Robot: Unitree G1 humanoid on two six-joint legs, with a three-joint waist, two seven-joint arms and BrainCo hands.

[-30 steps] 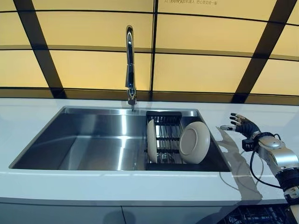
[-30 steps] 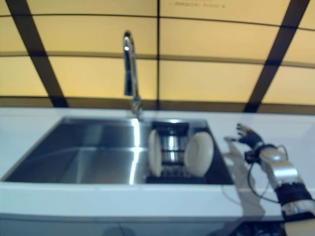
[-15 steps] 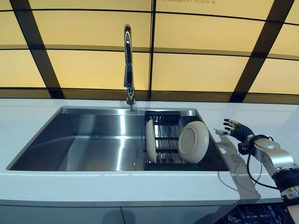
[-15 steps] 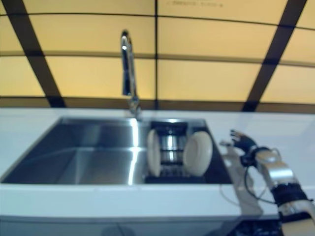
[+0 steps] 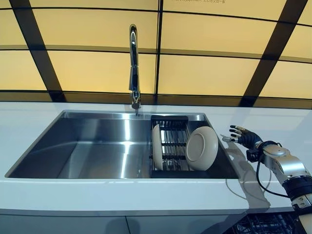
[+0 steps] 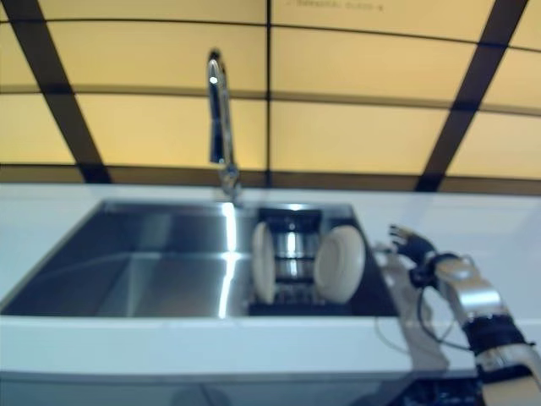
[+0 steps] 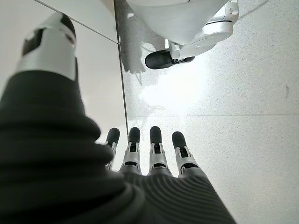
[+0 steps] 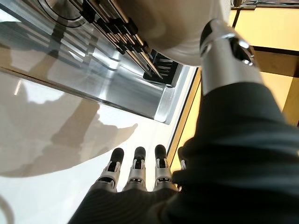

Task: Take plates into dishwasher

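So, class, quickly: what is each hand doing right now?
Left hand: open, holding nothing.
Right hand: open, empty, beside the sink.

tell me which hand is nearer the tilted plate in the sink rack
Right. The right hand hovers open over the counter just right of the tilted plate; the left hand hangs down by the floor.

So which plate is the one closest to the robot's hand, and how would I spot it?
Find the big steel sink under the tall tap. At its right end sits a dark rack with two cream plates standing up. The one you want is the right plate, leaning so its round face shows, nearest the right hand; the left plate stands edge-on.
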